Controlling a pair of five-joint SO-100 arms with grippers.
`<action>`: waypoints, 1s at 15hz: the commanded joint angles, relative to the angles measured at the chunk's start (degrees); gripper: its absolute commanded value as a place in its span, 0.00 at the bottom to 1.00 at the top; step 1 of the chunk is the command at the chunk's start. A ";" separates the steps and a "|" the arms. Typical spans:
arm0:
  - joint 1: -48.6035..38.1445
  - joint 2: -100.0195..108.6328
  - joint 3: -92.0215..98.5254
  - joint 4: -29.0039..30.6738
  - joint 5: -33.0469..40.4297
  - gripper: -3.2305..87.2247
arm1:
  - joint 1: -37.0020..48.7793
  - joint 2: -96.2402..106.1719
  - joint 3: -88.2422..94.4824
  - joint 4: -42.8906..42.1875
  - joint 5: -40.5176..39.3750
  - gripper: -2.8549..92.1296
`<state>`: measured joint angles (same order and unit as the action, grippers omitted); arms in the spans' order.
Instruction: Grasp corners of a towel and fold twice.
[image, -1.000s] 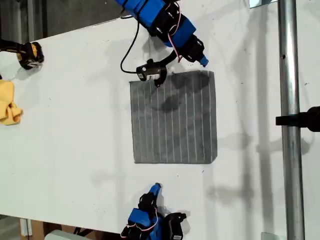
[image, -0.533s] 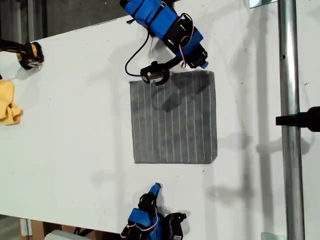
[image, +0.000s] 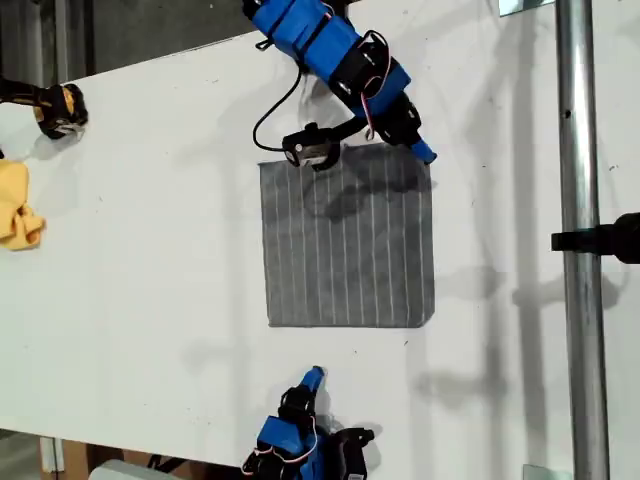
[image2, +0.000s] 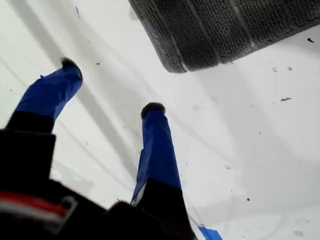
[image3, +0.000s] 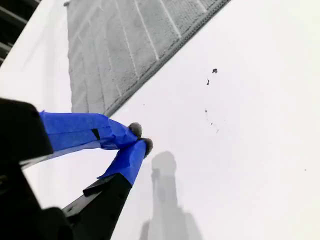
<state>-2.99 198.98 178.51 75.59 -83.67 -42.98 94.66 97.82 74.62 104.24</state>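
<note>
Quick count first: one grey striped towel (image: 345, 240), two blue arms, one crumpled yellow cloth (image: 15, 215) and one metal pole (image: 580, 250). The towel is lying flat and unfolded in the middle of the white worktop (image: 150, 250), and I'm counting four corners on it, none of them lifted.

My first end effector (image: 418, 145) is coming in from the top of the exterior view. Its fingers are standing well apart with nothing between them, which is clearest in its own wrist view (image2: 111, 85). There the towel's rounded corner (image2: 175, 67) is sitting just ahead of the tips, close but not between them.

My second end effector (image: 313, 376) is sitting at the bottom of the exterior view, well apart from the towel's near edge. Its tips are pressed together on nothing (image3: 140, 137).

Compared with a second ago, the first arm has swung toward the exterior view's right and its tip is now at the towel's top-right corner (image: 429, 158). The towel, the second arm and the yellow cloth aren't showing any change.
</note>
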 joint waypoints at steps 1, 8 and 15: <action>0.44 0.00 0.18 -0.62 0.18 0.02 | 0.00 0.44 3.34 -5.01 0.53 0.35; 1.23 0.00 0.18 -0.62 -0.18 0.02 | 2.37 -7.03 17.31 -21.62 0.70 0.36; 1.67 0.00 0.18 -0.62 -1.23 0.02 | 3.43 -14.85 19.86 -31.64 -0.70 0.05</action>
<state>-1.76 198.98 178.51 75.59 -83.94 -40.17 81.30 117.69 44.56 103.27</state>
